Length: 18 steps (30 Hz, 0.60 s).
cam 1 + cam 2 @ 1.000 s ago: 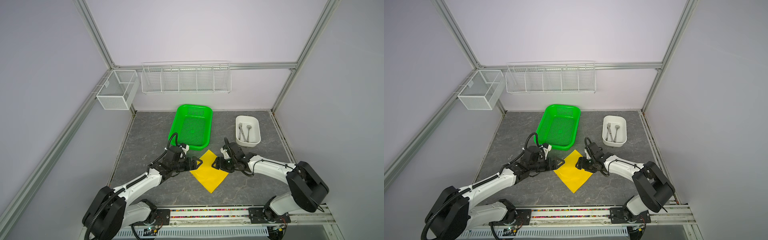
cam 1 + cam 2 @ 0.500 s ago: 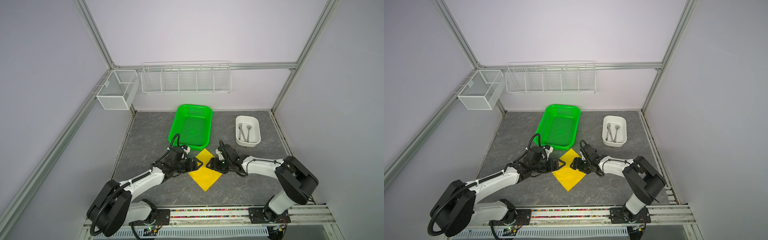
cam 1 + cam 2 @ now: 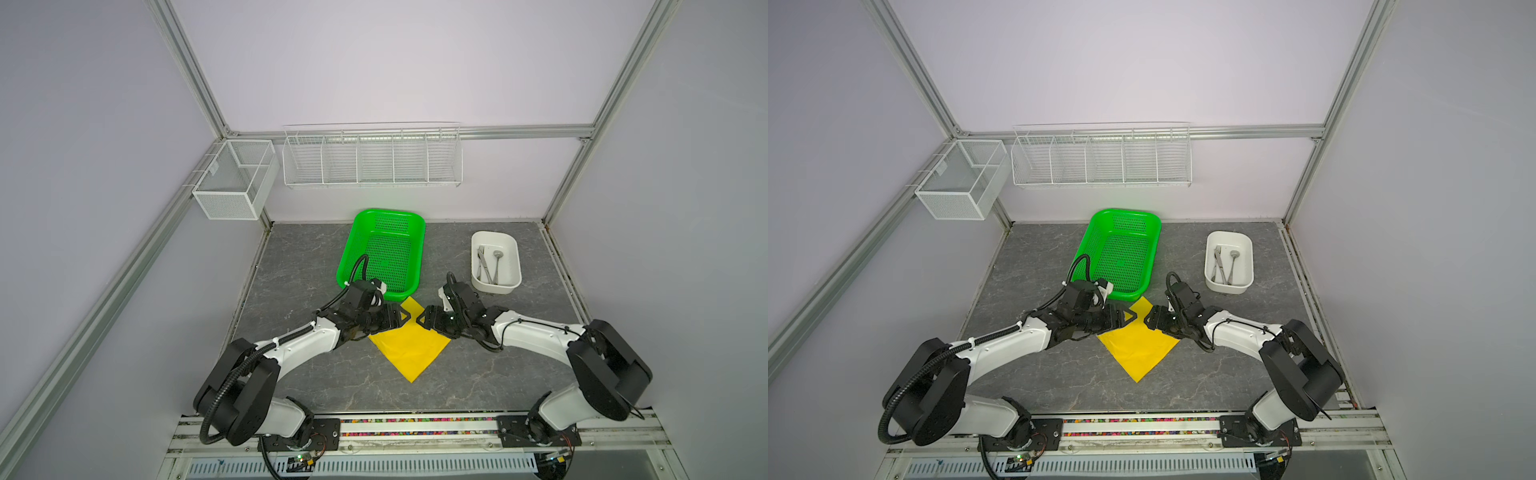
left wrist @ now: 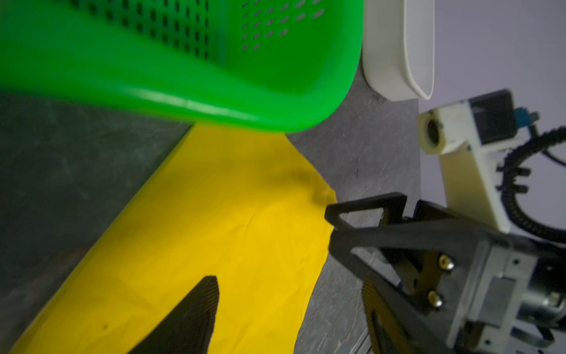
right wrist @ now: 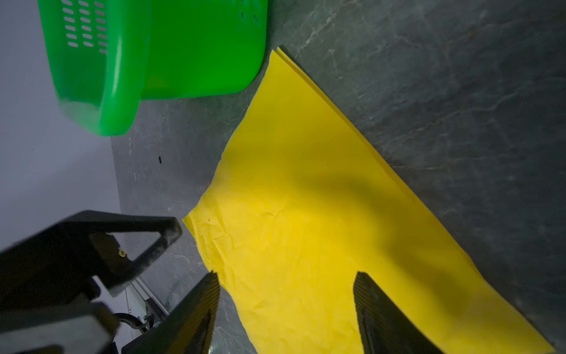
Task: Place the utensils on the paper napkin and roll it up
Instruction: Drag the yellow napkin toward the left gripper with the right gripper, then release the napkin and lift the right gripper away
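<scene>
**Inspector A:** Fingers?

**Inspector B:** Left gripper [image 3: 402, 318] and right gripper [image 3: 423, 321] are both spread wide and empty, with their tips facing. The paper napkin [image 3: 409, 349] lies flat beneath and between them.

**Inspector A:** Utensils?

**Inspector B:** The utensils [image 3: 485, 268] lie well beyond the right fingers in the white tub [image 3: 514, 257], to the right of the green basket [image 3: 351, 257].

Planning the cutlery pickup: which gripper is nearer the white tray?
Right. The right gripper is on the napkin's side facing the white tray; the left gripper is across the napkin.
</scene>
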Available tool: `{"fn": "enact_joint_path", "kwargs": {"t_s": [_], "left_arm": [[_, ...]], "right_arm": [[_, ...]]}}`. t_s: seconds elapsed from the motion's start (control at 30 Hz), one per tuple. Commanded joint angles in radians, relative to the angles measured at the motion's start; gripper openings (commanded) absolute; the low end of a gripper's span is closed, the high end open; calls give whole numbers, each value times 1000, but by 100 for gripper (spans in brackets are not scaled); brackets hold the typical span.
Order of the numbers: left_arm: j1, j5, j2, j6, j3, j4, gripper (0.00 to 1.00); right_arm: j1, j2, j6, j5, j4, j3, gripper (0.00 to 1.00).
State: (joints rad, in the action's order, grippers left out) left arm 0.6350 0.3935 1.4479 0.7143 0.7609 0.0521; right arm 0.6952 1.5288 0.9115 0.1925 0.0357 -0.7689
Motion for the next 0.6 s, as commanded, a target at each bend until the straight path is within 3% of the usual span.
{"fn": "enact_joint_path", "kwargs": {"t_s": [0.0,0.1,0.23,0.37,0.57], "left_arm": [[0,-106,65,-26,100,14,74],[-7,-179,135,-35,162,14,75],[-61,-123,244,-27,230,-31,75],[-92,-61,305,-32,289,-45,76],[-92,-27,257,-22,267,-36,75]], "right_arm": [[-2,-37,-18,-42,66,-22,73],[-2,-78,-24,-82,104,-5,73],[-5,-131,-44,-95,111,24,74],[7,-130,-79,-14,98,24,74],[66,-59,-94,39,63,12,73]]}}
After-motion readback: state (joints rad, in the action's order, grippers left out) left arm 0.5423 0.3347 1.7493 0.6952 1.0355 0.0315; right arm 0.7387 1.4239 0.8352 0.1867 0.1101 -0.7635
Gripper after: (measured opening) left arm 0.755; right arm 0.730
